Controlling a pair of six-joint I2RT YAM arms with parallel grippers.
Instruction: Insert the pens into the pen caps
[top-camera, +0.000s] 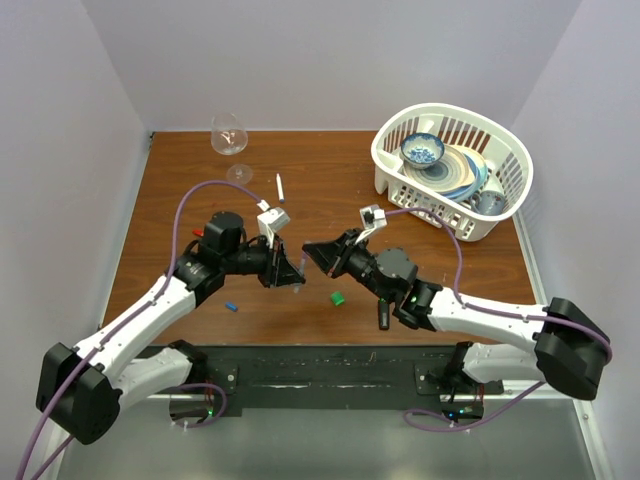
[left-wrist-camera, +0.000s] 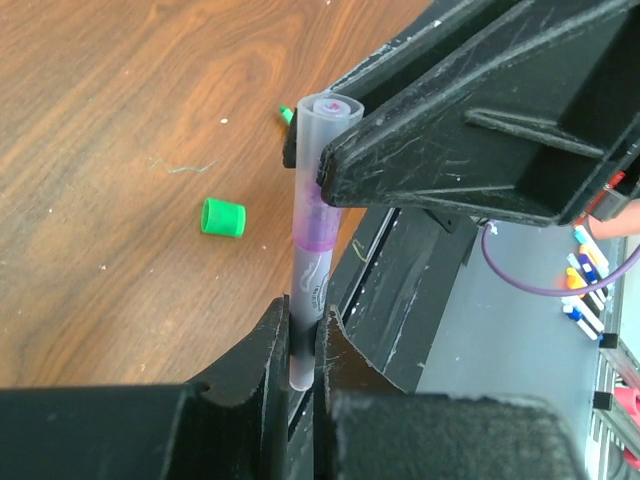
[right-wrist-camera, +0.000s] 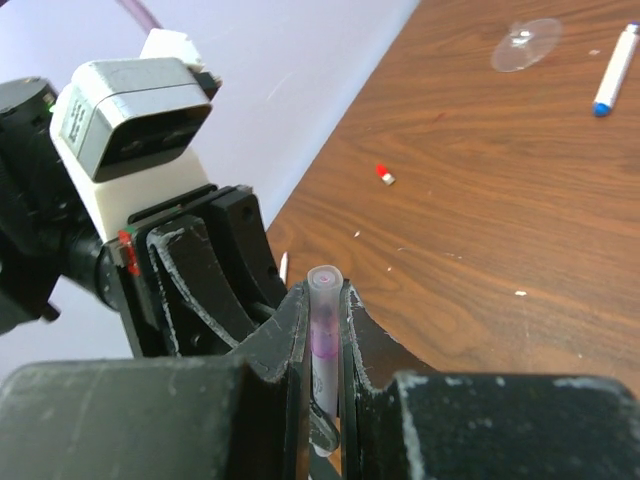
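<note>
The thin purple-grey pen (left-wrist-camera: 310, 240) is held between both grippers above the table. My left gripper (left-wrist-camera: 303, 312) is shut on its plain lower end. My right gripper (right-wrist-camera: 325, 297) is shut on its other end, where a translucent sleeve (right-wrist-camera: 325, 280) covers the purple tip. In the top view the two grippers meet at mid-table, left (top-camera: 289, 270) and right (top-camera: 312, 253). The green cap (top-camera: 338, 298) lies just right of them, also in the left wrist view (left-wrist-camera: 223, 217). The blue cap (top-camera: 231, 307), red cap (top-camera: 197, 233) and white pen (top-camera: 280, 186) lie apart. The black marker (top-camera: 384, 316) lies near my right arm.
A white basket (top-camera: 500, 215) with bowls and plates stands at the back right. A clear wine glass (top-camera: 229, 135) lies at the back left, its foot (right-wrist-camera: 527, 45) near the white pen (right-wrist-camera: 615, 68). The red cap (right-wrist-camera: 384, 174) lies on the bare wood.
</note>
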